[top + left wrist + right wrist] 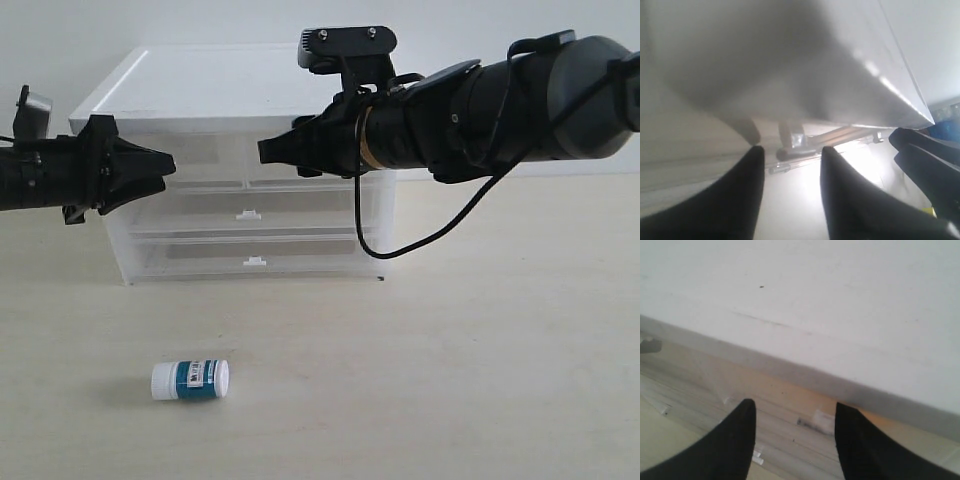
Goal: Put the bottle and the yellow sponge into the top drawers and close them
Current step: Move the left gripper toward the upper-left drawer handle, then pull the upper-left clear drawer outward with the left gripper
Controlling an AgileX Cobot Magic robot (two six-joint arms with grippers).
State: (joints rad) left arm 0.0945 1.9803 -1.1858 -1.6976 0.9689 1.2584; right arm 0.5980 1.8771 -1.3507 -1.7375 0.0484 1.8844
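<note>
The bottle (pixel 190 380), white-capped with a teal label, lies on its side on the table in front of the chest, away from both grippers. The clear top drawers (pixel 215 152) sit under the chest's white top (pixel 200 85) and look pushed in. My left gripper (pixel 168 166) (pixel 792 150) is open and empty at the chest's left front corner. My right gripper (pixel 262 150) (pixel 795 407) is open and empty close to the top right drawer front, where a small white tab (pixel 823 421) shows between its fingers. The yellow sponge is not plainly visible in any view.
Below the top row are two full-width drawers with white tab handles (pixel 247 214) (pixel 254 261). A black cable (pixel 385 240) hangs from the right arm in front of the chest's right corner. The tan table (pixel 450 380) stretches around the bottle.
</note>
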